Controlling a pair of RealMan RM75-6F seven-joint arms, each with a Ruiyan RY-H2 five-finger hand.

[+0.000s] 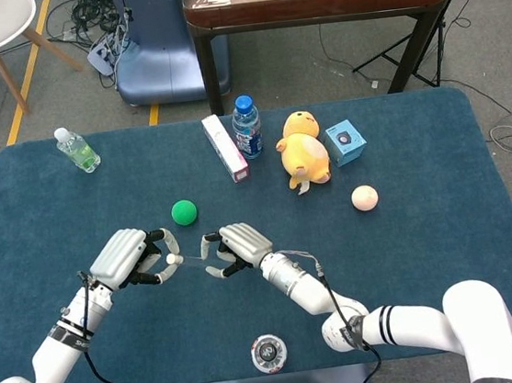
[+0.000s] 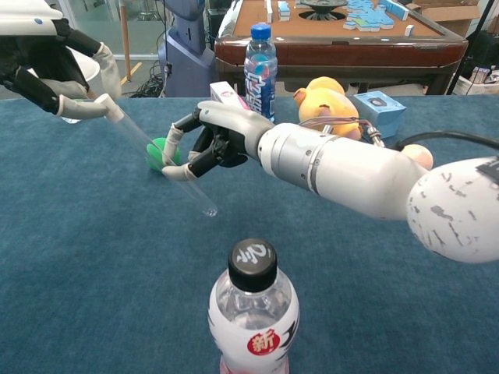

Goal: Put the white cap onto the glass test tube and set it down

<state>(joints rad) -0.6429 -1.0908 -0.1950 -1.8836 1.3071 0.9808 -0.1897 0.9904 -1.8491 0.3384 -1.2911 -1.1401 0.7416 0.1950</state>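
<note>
A capped drink bottle [image 2: 252,312] is standing nearest, at the front edge of the blue tabletop [image 1: 445,225]. Beyond it, the right hand [image 2: 209,139] is grasping the glass test tube [image 2: 168,169] near its lower end, tube tilted above the cloth. The left hand [image 2: 48,66] is pinching the white cap [image 2: 111,111] at the tube's upper end. A green ball [image 1: 183,212] is lying just behind the hands. Farther back are sitting a blue-capped bottle [image 1: 246,126], a yellow plush toy [image 1: 304,151] and a blue box [image 1: 346,141].
</note>
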